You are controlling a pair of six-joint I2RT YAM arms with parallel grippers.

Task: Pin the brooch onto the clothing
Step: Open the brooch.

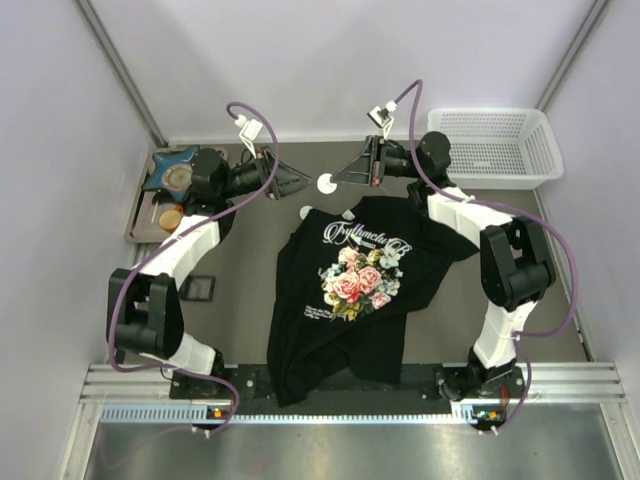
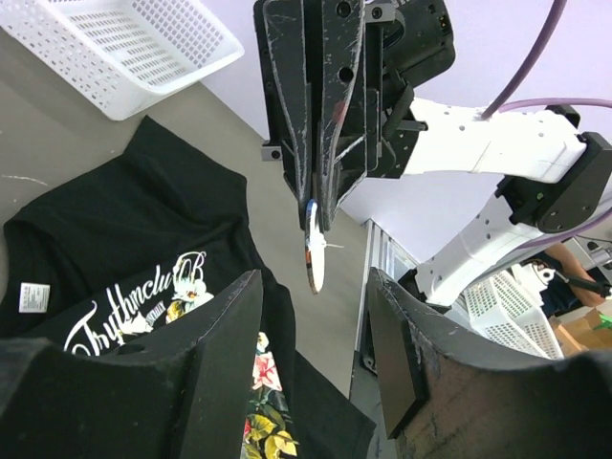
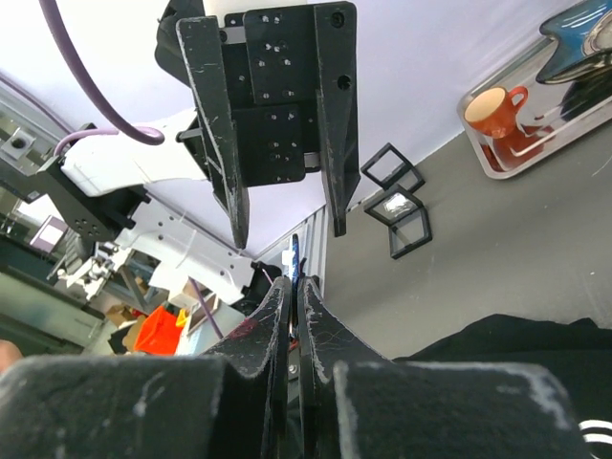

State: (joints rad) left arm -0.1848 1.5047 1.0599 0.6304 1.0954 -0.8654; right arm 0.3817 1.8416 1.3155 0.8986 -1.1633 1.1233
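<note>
1. Top external view: the brooch is held above the table, just beyond the far collar of the T-shirt.
2. It is pinched by the right gripper; the left gripper is spread wide and empty.
3. Transfer or pin-opening seems in hand; lowering onto the fabric is called for next.
</note>
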